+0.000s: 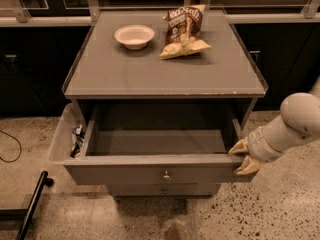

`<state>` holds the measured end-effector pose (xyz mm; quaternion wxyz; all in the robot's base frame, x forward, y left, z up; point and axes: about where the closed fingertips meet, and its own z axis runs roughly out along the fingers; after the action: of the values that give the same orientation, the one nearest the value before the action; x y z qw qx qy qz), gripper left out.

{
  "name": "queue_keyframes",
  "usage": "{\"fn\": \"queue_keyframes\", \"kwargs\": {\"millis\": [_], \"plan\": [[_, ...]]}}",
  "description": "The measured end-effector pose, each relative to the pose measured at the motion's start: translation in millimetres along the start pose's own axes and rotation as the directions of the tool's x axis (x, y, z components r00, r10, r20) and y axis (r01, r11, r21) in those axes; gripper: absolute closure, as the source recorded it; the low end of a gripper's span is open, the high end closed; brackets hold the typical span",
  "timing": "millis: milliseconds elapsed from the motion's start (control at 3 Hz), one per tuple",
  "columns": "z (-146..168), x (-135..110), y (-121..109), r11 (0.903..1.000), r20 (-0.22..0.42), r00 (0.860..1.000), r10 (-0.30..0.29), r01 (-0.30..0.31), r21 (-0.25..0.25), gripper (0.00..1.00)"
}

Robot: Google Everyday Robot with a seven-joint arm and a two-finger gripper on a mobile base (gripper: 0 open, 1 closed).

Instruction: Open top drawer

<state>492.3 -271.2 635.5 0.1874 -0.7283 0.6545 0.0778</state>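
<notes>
Grey top drawer (pixel 125 173) stands open, hand (pixel 241 157) at its right corner.

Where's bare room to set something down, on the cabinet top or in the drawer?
The cabinet top is bare across its front half, ahead of the white bowl and chip bag at the back. Inside the top drawer the floor looks bare; the gripper sits at its right front corner. The bin at left is cluttered.
</notes>
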Motion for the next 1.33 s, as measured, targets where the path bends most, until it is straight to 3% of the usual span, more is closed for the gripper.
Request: {"fn": "queue_keyframes", "kwargs": {"millis": [333, 1000, 1333], "plan": [[0.0, 0.0, 0.0, 1.0000, 0.000, 1.000, 0.000, 0.000, 0.000, 0.83], [0.5, -0.9, 0.8, 1.0000, 0.005, 1.000, -0.002, 0.002, -0.004, 0.37], [-1.8, 0.1, 20.2, 0.9999, 0.047, 0.999, -0.008, 0.008, -0.008, 0.41]]}}
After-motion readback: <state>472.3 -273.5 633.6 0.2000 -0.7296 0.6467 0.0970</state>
